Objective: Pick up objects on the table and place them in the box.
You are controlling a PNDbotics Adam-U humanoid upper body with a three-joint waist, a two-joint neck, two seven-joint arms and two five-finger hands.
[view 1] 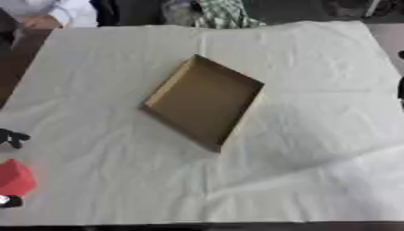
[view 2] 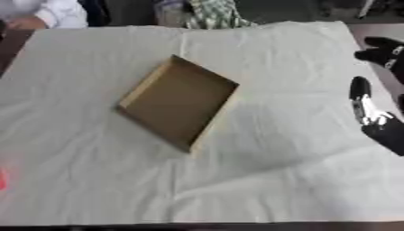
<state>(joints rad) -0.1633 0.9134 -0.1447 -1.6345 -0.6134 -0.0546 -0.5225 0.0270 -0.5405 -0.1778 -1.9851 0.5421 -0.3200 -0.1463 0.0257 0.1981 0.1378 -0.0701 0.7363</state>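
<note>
A shallow brown cardboard box (view 1: 204, 101) lies near the middle of the tabletop (view 1: 315, 171), which is covered by a wrinkled white cloth (view 2: 284, 180). The box is turned askew, one corner pointing toward 12 o'clock and the opposite corner toward 6 o'clock, and its open side faces up with nothing showing inside it. At about 8 o'clock from the box, against the left edge of the left eye view, sits a red object (view 1: 14, 177); its shape is too blurred to name, and only a sliver of red shows at the same edge in the right eye view. The left hand (view 1: 11, 137) appears at that same left edge, with dark fingers just above the red object and another dark and pale part just below it, so the hand looks to be set around the red thing, though whether the fingers are actually closed on it cannot be told. The right hand (view 2: 377, 122) shows at 3 o'clock from the box, at the right edge of the right eye view, well apart from the box, hanging over the cloth with its fingers spread wide and holding nothing.
</note>
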